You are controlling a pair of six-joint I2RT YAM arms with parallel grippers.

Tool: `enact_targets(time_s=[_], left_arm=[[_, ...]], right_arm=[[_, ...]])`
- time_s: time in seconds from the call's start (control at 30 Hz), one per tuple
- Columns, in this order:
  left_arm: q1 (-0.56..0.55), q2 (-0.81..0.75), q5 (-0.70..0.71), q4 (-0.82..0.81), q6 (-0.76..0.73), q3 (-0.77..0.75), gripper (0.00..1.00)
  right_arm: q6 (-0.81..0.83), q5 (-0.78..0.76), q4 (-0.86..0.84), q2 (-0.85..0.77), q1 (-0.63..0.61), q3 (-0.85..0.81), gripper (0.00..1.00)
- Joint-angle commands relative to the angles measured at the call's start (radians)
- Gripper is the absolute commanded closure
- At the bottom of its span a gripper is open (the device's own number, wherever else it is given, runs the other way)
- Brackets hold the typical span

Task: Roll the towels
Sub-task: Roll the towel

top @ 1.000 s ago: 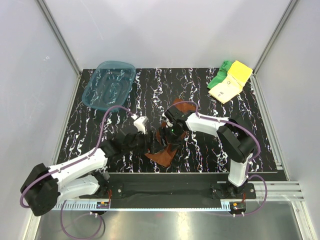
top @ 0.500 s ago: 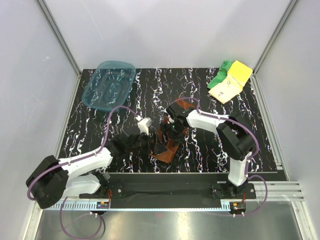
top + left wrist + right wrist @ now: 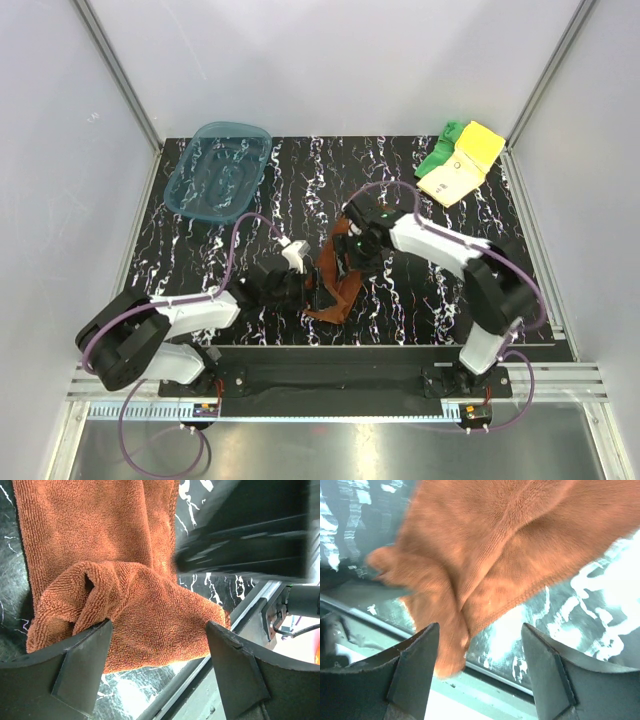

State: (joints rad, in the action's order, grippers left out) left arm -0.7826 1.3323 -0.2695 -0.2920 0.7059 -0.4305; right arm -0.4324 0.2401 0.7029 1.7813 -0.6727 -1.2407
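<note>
We count one teal tray (image 3: 218, 170) at the far left corner of the table (image 3: 420, 300), three towels and two pincers. The left pincer (image 3: 159, 625) stands wide open, gripping nothing. Just beyond it, the rust-brown towel (image 3: 336, 280) is bunched into a narrow band mid-table, its long axis running near to far and its far end leaning right. The right pincer (image 3: 480, 625) is spread open over it. The green towel (image 3: 436, 152) and the yellow towel (image 3: 460, 168) touch at the far right corner.
</note>
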Motion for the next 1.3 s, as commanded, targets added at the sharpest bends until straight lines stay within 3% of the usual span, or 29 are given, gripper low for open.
enact_targets(time_s=[0.0,0.2,0.3,0.37,0.57,0.8,1.27], left_arm=[[0.006,-0.004,-0.008,-0.055,-0.005,-0.011,0.18],[0.011,-0.064,0.01,0.002,-0.006,-0.025,0.18],[0.019,-0.091,0.024,0.056,-0.008,-0.051,0.18],[0.026,-0.105,0.03,0.08,-0.013,-0.068,0.17],[0.062,-0.036,0.029,0.085,-0.037,-0.113,0.17],[0.098,0.085,-0.022,0.018,-0.022,-0.134,0.18],[0.118,0.211,-0.077,-0.03,-0.017,-0.159,0.2]], right_arm=[[0.02,-0.136,0.07,-0.23,0.007,0.0,0.26],[0.076,-0.11,-0.059,-0.528,-0.001,0.187,0.28],[0.113,-0.146,-0.085,-0.612,-0.106,0.233,0.29],[0.126,-0.266,-0.1,-0.626,-0.273,0.242,0.29],[0.118,-0.38,-0.181,-0.547,-0.429,0.259,0.3],[0.176,-0.372,-0.364,-0.487,-0.436,0.311,0.3],[0.264,-0.469,-0.463,-0.283,-0.508,0.317,0.31]])
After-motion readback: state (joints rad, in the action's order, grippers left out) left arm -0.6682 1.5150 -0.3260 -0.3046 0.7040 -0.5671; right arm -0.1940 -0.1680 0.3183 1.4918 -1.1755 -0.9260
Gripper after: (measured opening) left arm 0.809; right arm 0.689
